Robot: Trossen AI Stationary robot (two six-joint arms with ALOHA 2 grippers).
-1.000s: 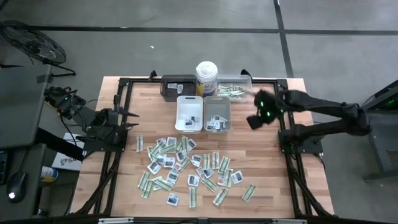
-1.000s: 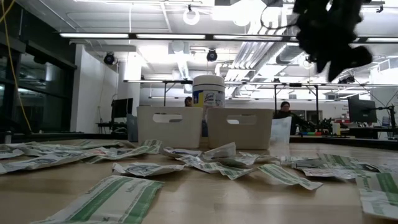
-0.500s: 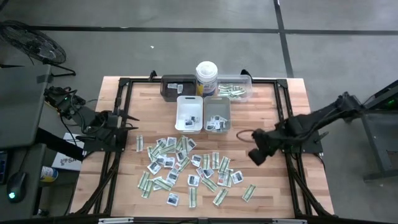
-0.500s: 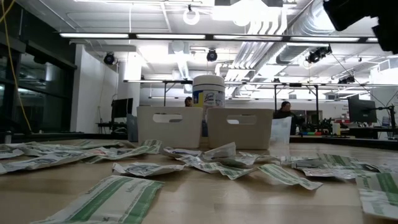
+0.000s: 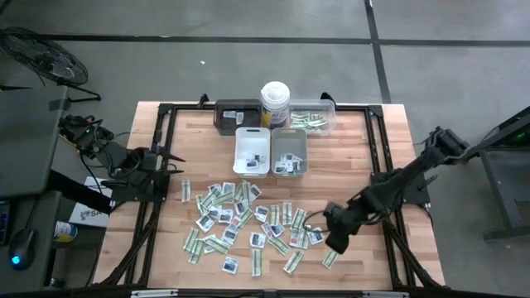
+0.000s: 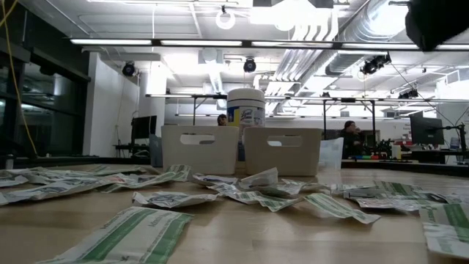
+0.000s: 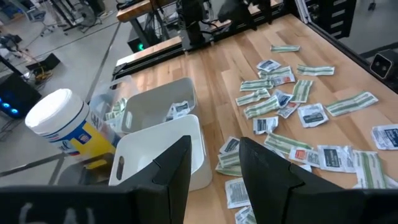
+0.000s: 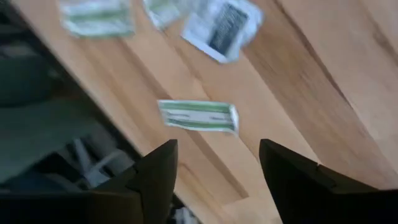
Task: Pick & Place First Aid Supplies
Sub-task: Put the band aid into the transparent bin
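right gripper (image 5: 336, 240), fingers spread and empty, hangs at lower right of the high view over a pale-green strip (image 8: 198, 116) lying crosswise between them; left gripper (image 7: 214, 168) waits far left, slightly parted.

A: Bare wood right of the trays (image 5: 271, 151), clear run down to the packet pile (image 5: 248, 223).

B: Back edge is crowded: canister (image 5: 275, 103), dark tray (image 5: 235, 116), clear tray (image 5: 313, 117). Right gripper (image 5: 338, 235) over the pile's right edge.
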